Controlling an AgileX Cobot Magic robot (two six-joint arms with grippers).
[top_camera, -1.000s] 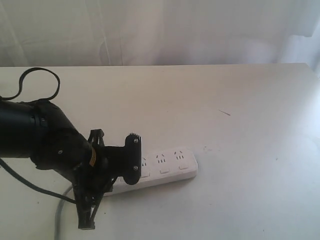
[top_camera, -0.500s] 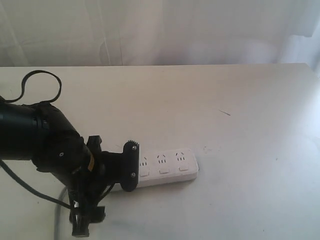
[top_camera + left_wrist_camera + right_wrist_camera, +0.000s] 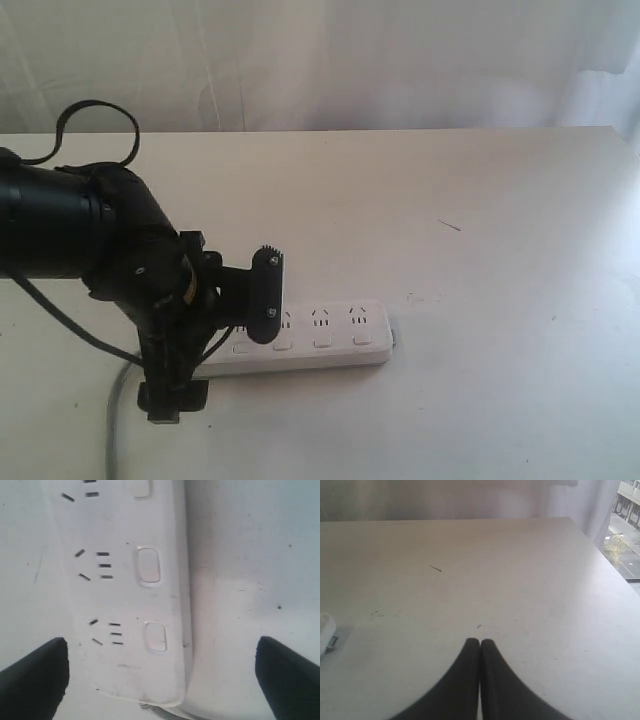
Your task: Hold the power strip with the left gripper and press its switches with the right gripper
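- my left fingers: spread wide, pinching nothing. The tips sit one on each side of the power strip.
- Socket-side tip is close to the strip's edge, and I can't tell if it touches. Switch-side tip stands clear, with bare counter between it and the strip.
- Between the tips I see two switches in full, each next to its socket slots, plus the strip's rounded end.
- my right fingers: pressed together, nothing between them, over bare counter and well apart from the strip. Only the strip's far end shows at the edge of the right wrist view.
- Exterior view: the strip lies flat on the counter, front-left. My left arm covers its left part and the right half is exposed.
- grey cord leaves the left end and runs toward the front edge.
- small dark mark on the counter, to the right of the strip and further back.
- pale curtain behind the counter.
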